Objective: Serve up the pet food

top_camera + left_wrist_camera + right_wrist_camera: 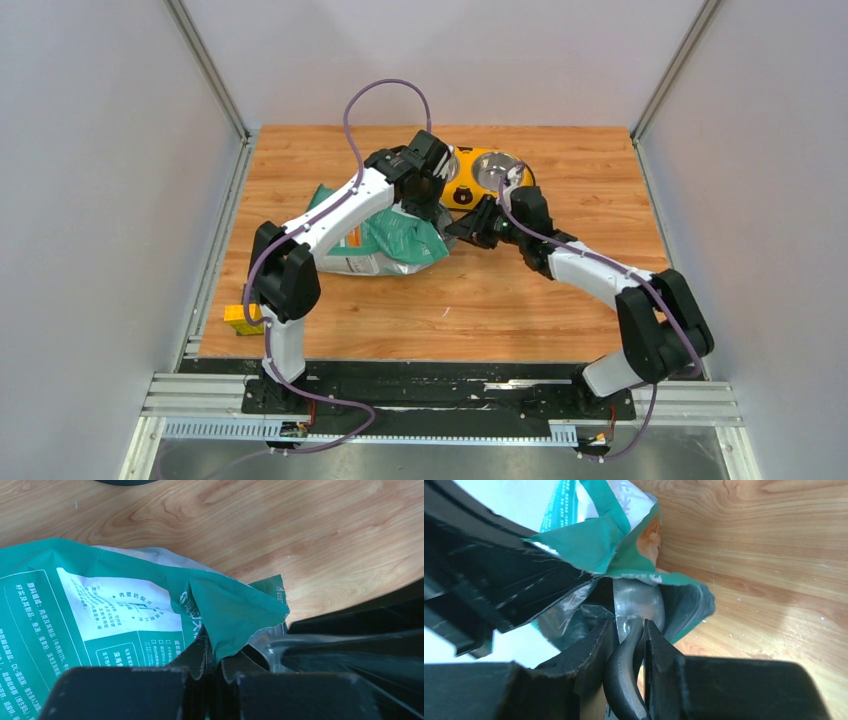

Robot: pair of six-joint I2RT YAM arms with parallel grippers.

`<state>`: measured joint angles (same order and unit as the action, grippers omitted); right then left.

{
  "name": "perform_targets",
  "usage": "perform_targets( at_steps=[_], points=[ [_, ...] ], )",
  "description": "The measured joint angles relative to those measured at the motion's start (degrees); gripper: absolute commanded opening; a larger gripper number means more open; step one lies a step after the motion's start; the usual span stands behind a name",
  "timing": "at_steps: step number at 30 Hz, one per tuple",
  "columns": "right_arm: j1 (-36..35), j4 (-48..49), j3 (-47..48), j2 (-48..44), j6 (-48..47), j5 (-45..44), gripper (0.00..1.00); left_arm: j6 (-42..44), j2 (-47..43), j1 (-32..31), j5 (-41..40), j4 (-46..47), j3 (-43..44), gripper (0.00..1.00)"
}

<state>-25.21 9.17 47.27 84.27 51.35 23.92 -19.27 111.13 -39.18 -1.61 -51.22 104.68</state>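
Metal rails (440,398) edge a wood-grain table (450,310) between 3 grey walls (100,150).

Overhead wide; both wrists near pouch (125,615)

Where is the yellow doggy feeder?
In the top view, the yellow feeder sits middle-far on the table, behind the open end of the teal pouch, partly hidden by the left arm.

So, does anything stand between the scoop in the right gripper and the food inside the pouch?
Nothing visible does. The left gripper pinches the upper lip of the teal pouch and holds its mouth open, and the scoop in the right gripper reaches into that mouth. The pet food itself is hidden inside.
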Motion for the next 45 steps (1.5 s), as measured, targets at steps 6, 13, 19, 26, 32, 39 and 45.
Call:
perform_targets(
  at_steps=[6,13,19,26,32,39,45],
  points=[
    [-1.4,8.3,-2.4,5.9,3.1,-0.6,0.0,-0.6,0.0,0.0,-0.4,0.0,0.0,0.0],
    [-1.6,14.6,-4.5,8.8,9.5,0.7,0.0,-1.3,0.0,-0.1,-0.6,0.0,0.0,0.0],
    [-1.7,19.3,-5.3,11.8,16.3,2.3,0.0,-1.7,0.0,-0.1,-0.4,0.0,0.0,0.0],
    [-2.6,26.7,-7.3,13.6,25.9,4.9,0.0,-2.1,0.0,-0.1,0.0,-1.2,0.9,0.0],
    [-2.3,22.8,-8.7,7.6,26.1,3.4,0.0,-1.3,-0.8,0.0,-0.6,-3.7,2.3,0.0],
    [3.8,20.4,-13.6,-4.1,25.4,6.2,0.0,-0.7,-6.8,2.4,0.0,-3.0,0.2,0.0],
    [8.7,19.3,-14.8,-8.6,23.0,11.4,0.0,-0.5,-9.4,3.1,2.9,0.7,-3.0,0.0]
  ],
)
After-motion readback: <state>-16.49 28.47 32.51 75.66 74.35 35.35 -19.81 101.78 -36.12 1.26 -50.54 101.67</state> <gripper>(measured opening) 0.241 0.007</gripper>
